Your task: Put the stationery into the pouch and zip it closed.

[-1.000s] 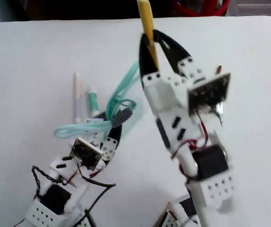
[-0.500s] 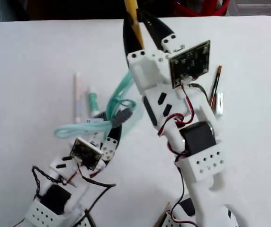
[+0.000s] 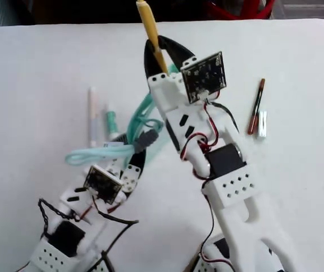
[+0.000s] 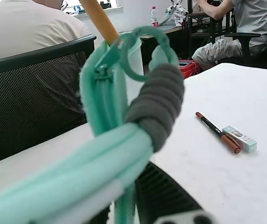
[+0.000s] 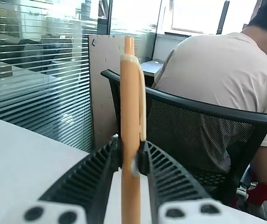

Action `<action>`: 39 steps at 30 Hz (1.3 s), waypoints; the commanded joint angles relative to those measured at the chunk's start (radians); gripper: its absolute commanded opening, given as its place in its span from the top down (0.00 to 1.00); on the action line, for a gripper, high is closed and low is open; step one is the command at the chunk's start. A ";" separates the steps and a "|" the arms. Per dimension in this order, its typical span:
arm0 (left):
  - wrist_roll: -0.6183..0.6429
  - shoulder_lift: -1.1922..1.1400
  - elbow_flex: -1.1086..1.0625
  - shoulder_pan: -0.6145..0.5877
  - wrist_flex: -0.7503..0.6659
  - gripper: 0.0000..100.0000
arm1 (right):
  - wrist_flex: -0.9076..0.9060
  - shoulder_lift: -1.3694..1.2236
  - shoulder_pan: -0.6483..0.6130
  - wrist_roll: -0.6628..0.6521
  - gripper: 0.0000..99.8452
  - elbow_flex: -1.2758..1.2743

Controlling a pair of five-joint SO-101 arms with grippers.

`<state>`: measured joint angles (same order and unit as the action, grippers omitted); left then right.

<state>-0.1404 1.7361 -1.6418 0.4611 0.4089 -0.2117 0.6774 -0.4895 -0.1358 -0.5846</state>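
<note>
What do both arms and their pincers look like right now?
Right arm and left arm: white plastic shells, black motors, rows of small holes, loose red and black wires, a bare circuit board at each wrist. Right pincer and left pincer: black; the right's jaws ridged.

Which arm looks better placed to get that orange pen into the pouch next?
The right: the right gripper is shut on the orange pen, close to the teal pouch, which the left gripper holds.

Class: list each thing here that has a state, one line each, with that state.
Right gripper: shut on yellow pen.
Yellow pen: gripped, off table.
Left gripper: shut on pouch.
Pouch: held; zip unclear.
Brown pen: lying on table.
Eraser: lying beside brown pen.
White pen, green pen: lying on table.
</note>
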 commanded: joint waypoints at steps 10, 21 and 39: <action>-0.006 -0.007 -0.021 -0.033 -0.015 0.97 | -0.278 0.315 0.025 -0.011 0.98 -0.107; -0.006 -0.007 -0.023 -0.033 -0.015 0.97 | -0.426 0.394 0.024 -0.012 0.75 -0.144; -0.006 -0.007 -0.026 -0.053 -0.041 0.97 | -0.492 0.447 0.266 0.115 0.75 -0.075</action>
<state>-0.1404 1.7361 -1.6525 0.4227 0.3890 -0.6414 1.0733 -0.1872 -0.0437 -0.7365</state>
